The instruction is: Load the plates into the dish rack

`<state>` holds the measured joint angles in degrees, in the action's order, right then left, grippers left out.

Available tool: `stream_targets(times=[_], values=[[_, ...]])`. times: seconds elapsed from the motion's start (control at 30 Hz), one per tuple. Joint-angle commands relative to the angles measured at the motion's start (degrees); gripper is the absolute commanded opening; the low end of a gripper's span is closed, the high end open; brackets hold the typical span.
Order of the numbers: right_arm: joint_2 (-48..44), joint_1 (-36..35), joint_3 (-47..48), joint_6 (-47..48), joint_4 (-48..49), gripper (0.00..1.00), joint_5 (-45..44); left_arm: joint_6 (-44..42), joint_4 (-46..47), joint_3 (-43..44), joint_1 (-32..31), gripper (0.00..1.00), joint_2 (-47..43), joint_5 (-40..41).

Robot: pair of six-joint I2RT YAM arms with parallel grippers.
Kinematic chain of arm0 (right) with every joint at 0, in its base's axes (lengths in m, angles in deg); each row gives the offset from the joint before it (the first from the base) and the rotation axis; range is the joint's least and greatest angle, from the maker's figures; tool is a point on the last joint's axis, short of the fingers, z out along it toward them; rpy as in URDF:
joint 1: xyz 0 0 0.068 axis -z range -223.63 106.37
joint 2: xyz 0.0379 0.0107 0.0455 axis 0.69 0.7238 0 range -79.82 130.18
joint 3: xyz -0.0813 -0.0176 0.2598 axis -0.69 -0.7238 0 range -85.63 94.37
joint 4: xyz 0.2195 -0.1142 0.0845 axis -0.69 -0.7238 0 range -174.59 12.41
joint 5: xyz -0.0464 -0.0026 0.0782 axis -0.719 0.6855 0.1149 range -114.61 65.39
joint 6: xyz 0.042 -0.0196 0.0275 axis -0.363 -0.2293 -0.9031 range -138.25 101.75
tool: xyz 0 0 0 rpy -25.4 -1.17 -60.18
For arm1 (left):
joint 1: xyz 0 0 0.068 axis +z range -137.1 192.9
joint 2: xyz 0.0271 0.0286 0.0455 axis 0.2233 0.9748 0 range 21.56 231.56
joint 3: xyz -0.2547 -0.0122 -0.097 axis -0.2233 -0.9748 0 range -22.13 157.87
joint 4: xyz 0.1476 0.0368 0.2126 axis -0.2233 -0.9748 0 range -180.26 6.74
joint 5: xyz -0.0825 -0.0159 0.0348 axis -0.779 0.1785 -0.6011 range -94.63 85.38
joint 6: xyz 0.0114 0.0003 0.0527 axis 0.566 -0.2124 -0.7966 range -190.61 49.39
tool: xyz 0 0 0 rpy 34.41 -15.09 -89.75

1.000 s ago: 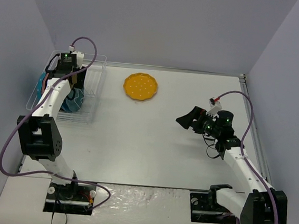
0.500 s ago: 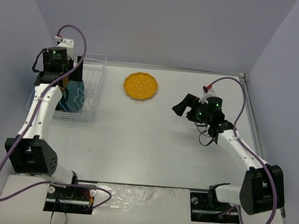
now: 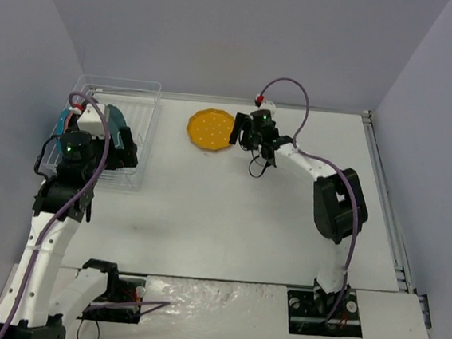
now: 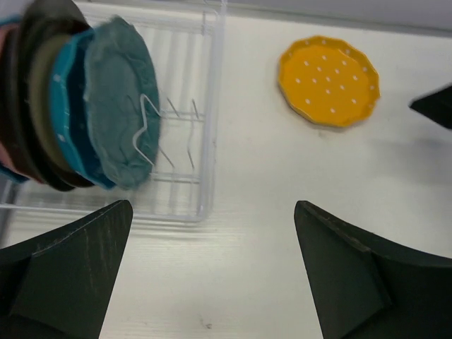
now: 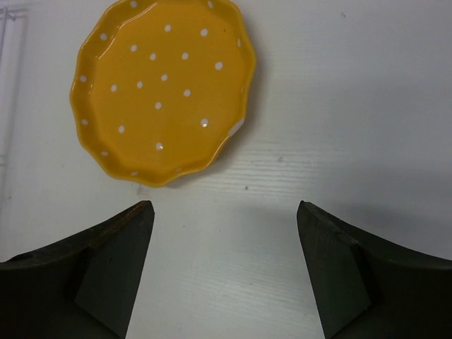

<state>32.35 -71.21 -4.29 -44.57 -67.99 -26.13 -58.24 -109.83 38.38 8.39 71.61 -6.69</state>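
Right gripper (image 5: 222, 208): spread, empty, beside yellow plate (image 5: 164, 90), right edge
Left gripper (image 4: 212, 205): spread, empty
Risk: nudging rim, skidding yellow plate away

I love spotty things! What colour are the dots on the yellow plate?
White, scattered over the yellow plate; the right wrist view shows them best.

There are no words, numbers, brand names or signs to read in any view. The only marks are small white dots on the round yellow plate with the wavy edge (image 5: 164, 92), which lies flat on the white bench (image 5: 353, 106). The dots are not letters.
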Motion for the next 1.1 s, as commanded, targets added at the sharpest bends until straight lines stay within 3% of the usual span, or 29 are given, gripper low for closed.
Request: stream_targets(times=[0.0,0.27,0.57,0.73,0.8,1.07], values=[[8.11,-1.61,10.7,0.47,-0.11,0.74,-9.19,4.03,3.47,-3.62,-1.91,0.97,1.02,-4.69],[19.75,-2.04,22.17,-2.62,-1.16,0.61,-15.19,5.49,3.09,-4.35,-1.88,0.97,2.68,-7.84],[25.28,-0.58,25.93,-2.11,-1.16,0.29,-13.47,5.66,3.81,-5.05,-1.74,0.97,2.6,-9.44],[21.54,0.49,18.3,-3.22,-0.43,0.01,-12.64,6.8,4.7,-5.45,-1.98,0.97,2.45,-11.0],[17.85,0.62,14.18,-2.38,0.63,0.0,-11.87,8.64,6.42,-6.16,-2.26,0.97,2.13,-12.26],[-1.29,1.03,-17.03,1.2,5.97,0.0,-6.04,13.23,7.53,-6.03,-9.94,0.97,2.68,-11.47]])
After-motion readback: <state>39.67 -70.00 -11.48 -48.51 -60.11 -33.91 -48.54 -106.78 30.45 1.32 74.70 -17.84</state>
